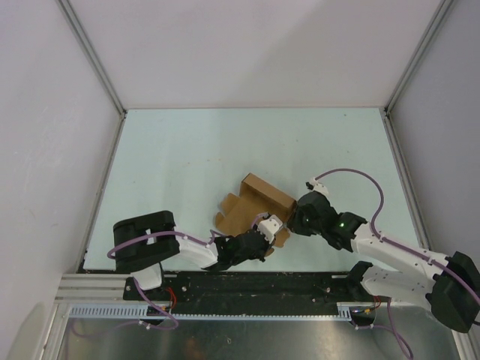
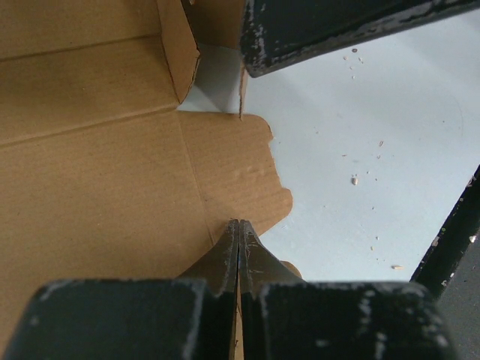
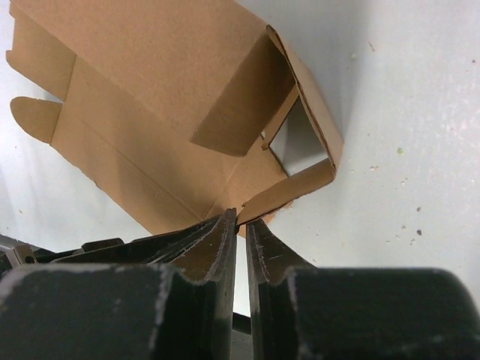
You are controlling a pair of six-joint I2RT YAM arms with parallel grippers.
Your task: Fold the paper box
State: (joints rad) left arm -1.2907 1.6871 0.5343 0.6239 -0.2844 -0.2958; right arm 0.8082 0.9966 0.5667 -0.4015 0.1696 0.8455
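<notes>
The paper box is a brown cardboard mailer lying partly folded mid-table, with one side wall raised and flaps spread. My left gripper is at its near right corner. In the left wrist view this gripper is shut, tips together over a rounded flap of the flat sheet. My right gripper meets the same corner from the right. In the right wrist view its jaws stand a narrow gap apart, pinching the end of the box's low wall strip. The box rises beyond.
The pale table is ringed by white enclosure walls and metal posts. A black rail runs along the near edge by the arm bases. A dark finger of the right gripper hangs at the top of the left wrist view.
</notes>
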